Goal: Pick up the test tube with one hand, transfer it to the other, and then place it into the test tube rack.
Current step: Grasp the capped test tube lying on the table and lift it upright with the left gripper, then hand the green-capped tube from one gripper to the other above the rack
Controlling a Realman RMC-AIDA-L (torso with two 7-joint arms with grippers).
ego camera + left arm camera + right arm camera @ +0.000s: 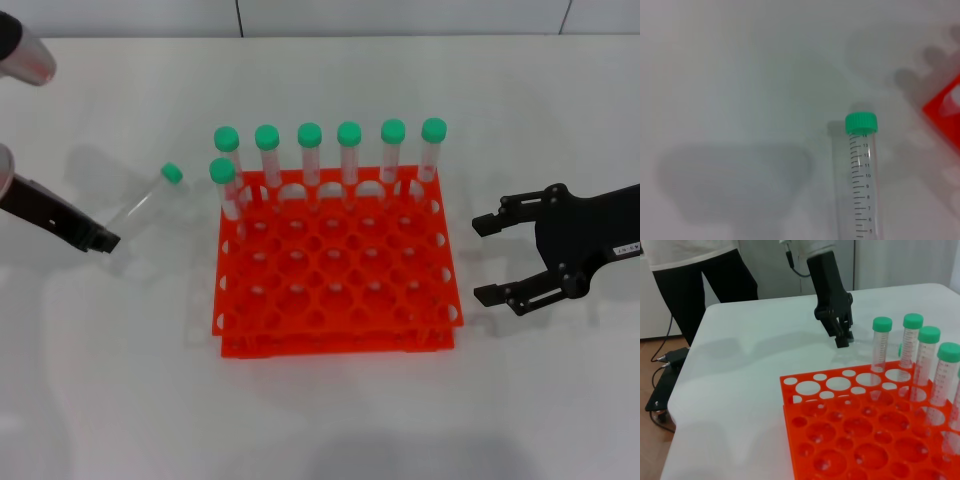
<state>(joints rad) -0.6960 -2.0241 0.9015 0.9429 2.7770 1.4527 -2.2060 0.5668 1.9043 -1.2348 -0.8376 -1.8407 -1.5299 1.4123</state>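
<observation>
Jaws spread wide and empty, the right gripper (487, 258) waits just right of the test tube rack (335, 270), while the left gripper (103, 240) sits at the lower end of the test tube (150, 197) on the white counter (330, 420). Whether the left jaws clamp the tube cannot be told. Seven green-capped tubes (309, 152) stand along the rack's far side.

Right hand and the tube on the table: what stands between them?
In the head view, the orange rack with its seven standing tubes lies between the open right hand and the tube at the left gripper.
</observation>
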